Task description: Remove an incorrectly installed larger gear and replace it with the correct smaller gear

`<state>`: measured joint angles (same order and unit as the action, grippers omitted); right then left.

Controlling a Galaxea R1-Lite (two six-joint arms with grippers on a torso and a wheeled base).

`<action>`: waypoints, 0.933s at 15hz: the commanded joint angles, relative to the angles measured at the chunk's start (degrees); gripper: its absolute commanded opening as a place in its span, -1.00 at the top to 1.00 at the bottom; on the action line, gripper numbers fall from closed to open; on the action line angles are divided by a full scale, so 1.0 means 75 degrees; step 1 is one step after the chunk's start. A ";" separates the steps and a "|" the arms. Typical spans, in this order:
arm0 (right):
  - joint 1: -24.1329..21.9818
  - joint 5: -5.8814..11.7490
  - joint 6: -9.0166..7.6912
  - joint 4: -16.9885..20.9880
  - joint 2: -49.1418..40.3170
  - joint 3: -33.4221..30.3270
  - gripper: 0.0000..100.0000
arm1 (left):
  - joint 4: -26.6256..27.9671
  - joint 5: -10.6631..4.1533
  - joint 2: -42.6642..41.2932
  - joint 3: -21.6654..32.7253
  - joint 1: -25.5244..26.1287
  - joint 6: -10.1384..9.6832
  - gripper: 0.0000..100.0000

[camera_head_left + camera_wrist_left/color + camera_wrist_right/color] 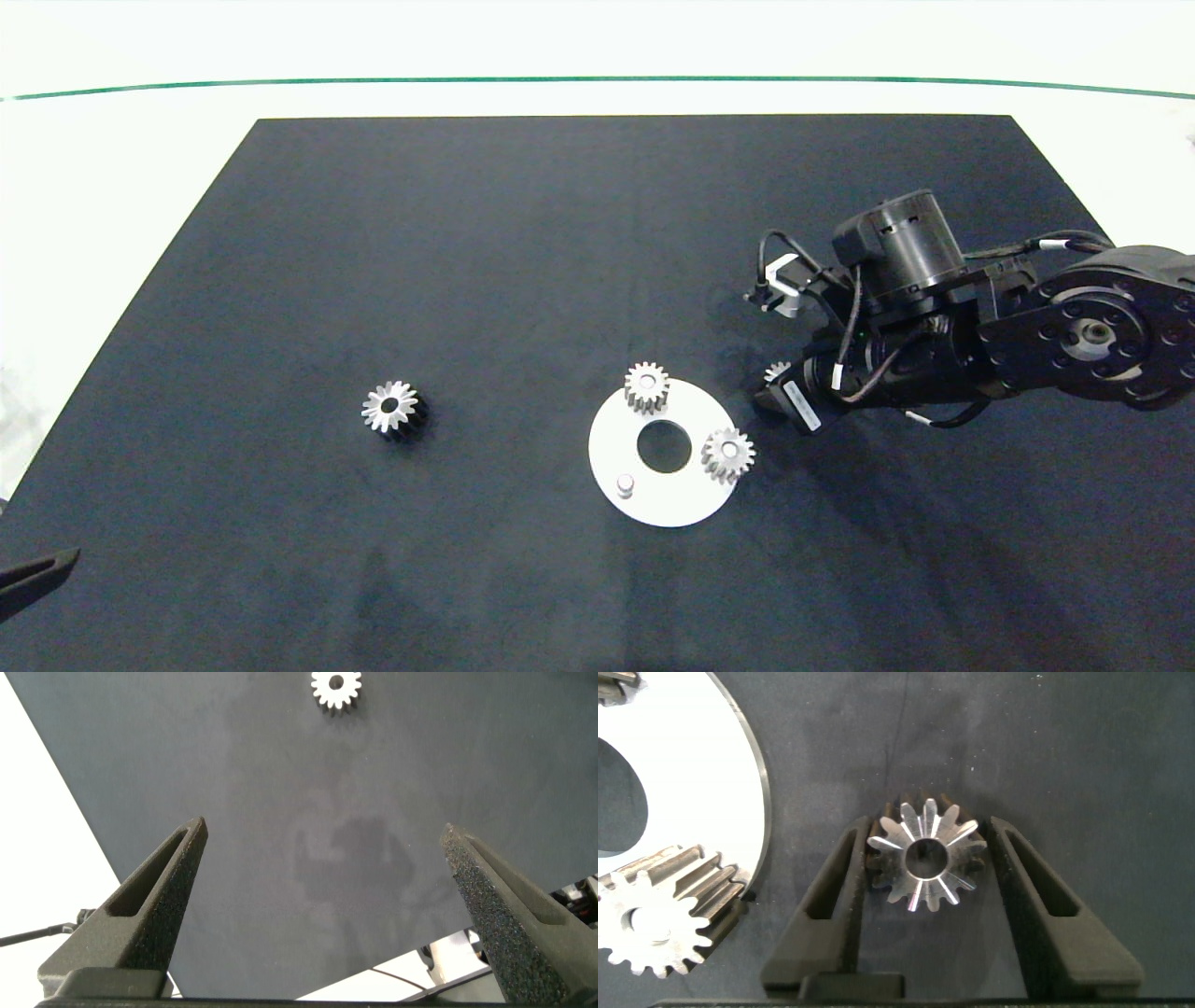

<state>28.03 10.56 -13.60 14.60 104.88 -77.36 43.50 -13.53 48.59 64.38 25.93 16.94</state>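
Observation:
The larger gear (393,409), with its shiny star-like face, lies alone on the black mat left of centre; the left wrist view also shows this larger gear (336,688). The smaller gear (924,854) sits between the two fingers of my right gripper (924,859), which is shut on it just right of the white round plate (672,499). In the head view the smaller gear (777,372) peeks out from under the right gripper (780,387). My left gripper (322,873) hangs open over bare mat at the near left corner.
The plate (691,784) carries two duller gears on pegs, one at the back (646,385) and one on the right (728,455), plus a bare peg (625,484) and a central hole. The black mat (523,233) ends in white table on all sides.

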 commanded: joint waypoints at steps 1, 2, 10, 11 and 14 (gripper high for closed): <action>0.0001 0.0010 -0.0014 0.0010 0.0020 0.0014 0.17 | 0.0036 -0.0012 -0.0034 -0.0064 0.0000 0.0014 -1.00; 0.0001 -0.0013 -0.0014 0.0010 0.0032 0.0014 0.20 | 0.0036 -0.0012 -0.0045 -0.0076 0.0000 0.0014 -1.00; 0.0001 0.0022 -0.0014 0.0010 -0.0003 0.0178 0.44 | 0.0036 -0.0012 -0.0116 -0.0193 0.0000 0.0014 -1.00; 0.0001 0.0034 -0.0014 0.0010 -0.0050 0.0178 0.44 | 0.0036 -0.0012 -0.0116 -0.0205 0.0000 0.0014 -1.00; 0.0013 -0.0013 -0.0038 0.0033 -0.0378 0.0190 0.44 | 0.0025 0.0000 -0.0116 -0.0334 0.0000 0.0014 -1.00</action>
<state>27.97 10.61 -13.80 15.07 103.56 -75.94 43.52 -13.45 47.60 62.15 25.93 16.97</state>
